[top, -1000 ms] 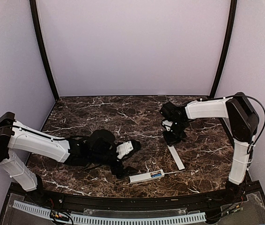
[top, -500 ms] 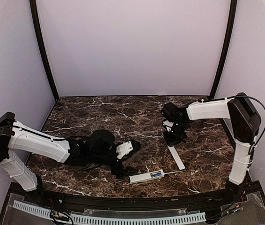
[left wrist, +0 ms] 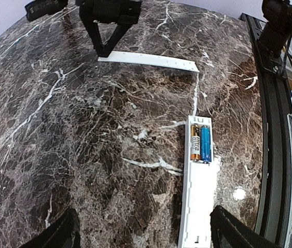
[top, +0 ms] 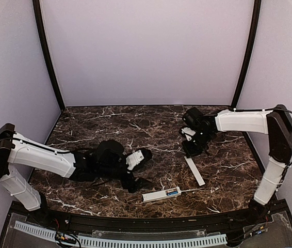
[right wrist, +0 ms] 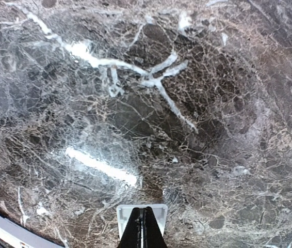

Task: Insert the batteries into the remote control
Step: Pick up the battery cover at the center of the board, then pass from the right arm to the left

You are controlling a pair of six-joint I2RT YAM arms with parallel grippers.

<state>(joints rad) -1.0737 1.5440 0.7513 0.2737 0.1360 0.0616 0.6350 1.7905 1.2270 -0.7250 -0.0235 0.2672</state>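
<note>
I am watching the left gripper (left wrist: 146, 235) lying low over the dark marble table (top: 110, 124), its fingers (left wrist: 231, 232) spread wide with nothing between them. The remote control (left wrist: 197, 199) is lying flat on the marble just ahead of those fingers. It is sitting closer to the finger on the right of the wrist view than to the other one, with its near end just beside that fingertip and its length running away from the gripper. Its back is facing up with the compartment uncovered. The batteries (left wrist: 205, 145) are sitting inside it side by side, one blue and one copper and grey, in the part of the remote farther from the fingers.

Well beyond the remote, the right gripper (left wrist: 104, 49) is pointing down at the table with its fingers pressed together into a single tip. That tip is at one end of the cover strip (left wrist: 148, 59), a thin flat white piece stretching away from the fingertips. In the right wrist view the strip's end is showing on either side of the closed tips, right beneath them — whether they are pinching it or only touching it, I cannot tell. The strip and the remote are apart, with bare marble between them.
</note>
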